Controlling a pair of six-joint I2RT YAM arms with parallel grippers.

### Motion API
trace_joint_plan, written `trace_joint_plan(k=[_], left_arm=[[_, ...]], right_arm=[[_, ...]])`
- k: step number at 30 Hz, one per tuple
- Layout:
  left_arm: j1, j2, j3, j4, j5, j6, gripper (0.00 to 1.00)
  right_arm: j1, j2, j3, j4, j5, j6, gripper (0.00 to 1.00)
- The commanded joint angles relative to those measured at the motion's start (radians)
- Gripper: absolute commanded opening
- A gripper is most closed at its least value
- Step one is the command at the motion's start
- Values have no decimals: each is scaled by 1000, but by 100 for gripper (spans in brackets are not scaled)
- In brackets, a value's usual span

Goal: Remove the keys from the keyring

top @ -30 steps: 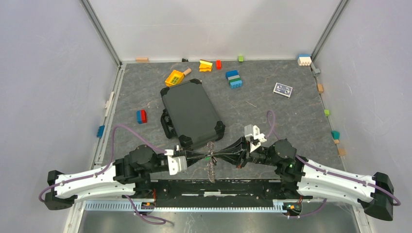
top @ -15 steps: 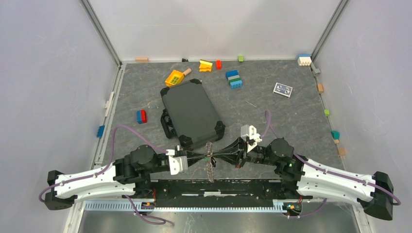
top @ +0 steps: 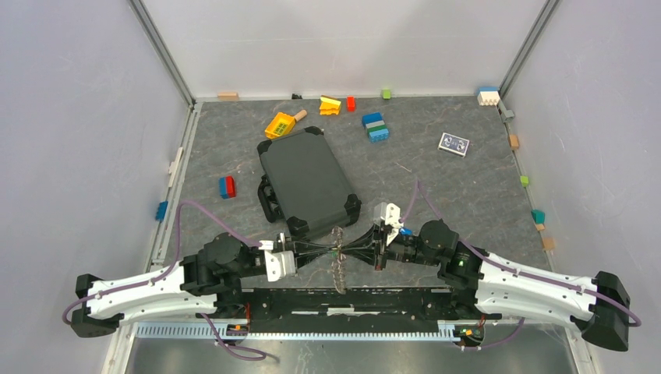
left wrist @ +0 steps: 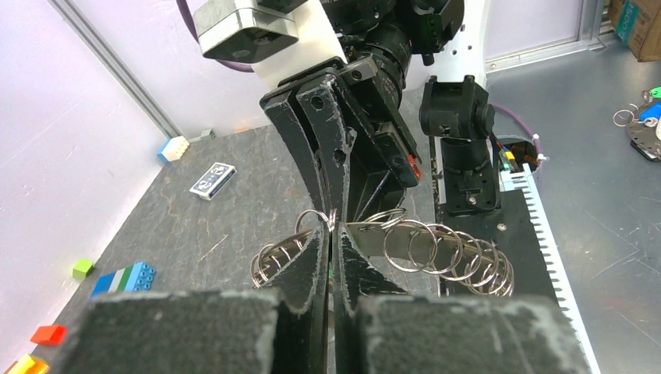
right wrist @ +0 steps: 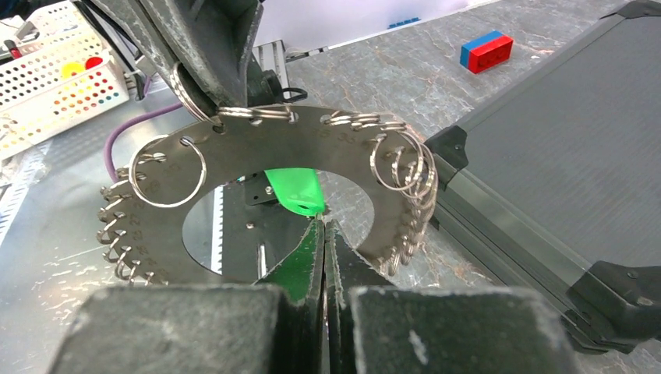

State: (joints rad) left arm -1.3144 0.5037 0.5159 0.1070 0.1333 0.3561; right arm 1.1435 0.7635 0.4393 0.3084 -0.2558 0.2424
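You've got the keyring (right wrist: 257, 136) held off the table between both grippers. Left gripper (left wrist: 331, 236) is pinched tight on its rim, right gripper (right wrist: 323, 226) closed just below the green tag (right wrist: 296, 191) inside the ring. Black case (top: 306, 181) lies just beyond both.

Overhead rear view of whole table (top: 468, 195); two close, opposed wrist views, keyring (right wrist: 257, 144) common to all.
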Motion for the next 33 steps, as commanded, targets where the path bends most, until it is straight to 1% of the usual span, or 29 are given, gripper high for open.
trace_joint_plan(k=[1, 6, 9, 15, 16, 18, 21, 24, 28, 30, 31, 33], left_arm=[[-2, -18, 11, 81, 1, 15, 2], [-2, -34, -1, 61, -28, 4, 2], [-2, -37, -10, 46, -51, -12, 2], [-2, -14, -47, 32, -129, -73, 2], [-2, -3, -55, 36, -170, -94, 2], [-1, 20, -72, 51, -218, -128, 2], [-2, 55, -125, 135, -279, -187, 2], [-2, 101, -164, 212, -330, -230, 2], [-2, 185, -154, 213, -365, -266, 2], [-2, 217, -144, 202, -388, -279, 2], [-1, 226, -141, 200, -398, -285, 2], [-1, 251, -140, 201, -411, -295, 2]], right_arm=[[0, -40, 46, -24, 70, -43, 0], [0, -122, 29, -96, 209, -102, 0], [-1, -181, 11, -139, 336, -115, 0], [-1, -288, -64, -225, 622, -59, 0], [-1, -288, -71, -255, 661, -40, 0], [0, -265, -82, -342, 766, 18, 0], [0, -174, -97, -458, 845, 98, 0], [0, -96, -116, -506, 909, 163, 0], [-4, -53, -144, -518, 990, 198, 0], [-8, -30, -148, -527, 1007, 210, 0], [-11, -15, -145, -534, 1016, 217, 2], [-16, 7, -135, -548, 1025, 227, 18]])
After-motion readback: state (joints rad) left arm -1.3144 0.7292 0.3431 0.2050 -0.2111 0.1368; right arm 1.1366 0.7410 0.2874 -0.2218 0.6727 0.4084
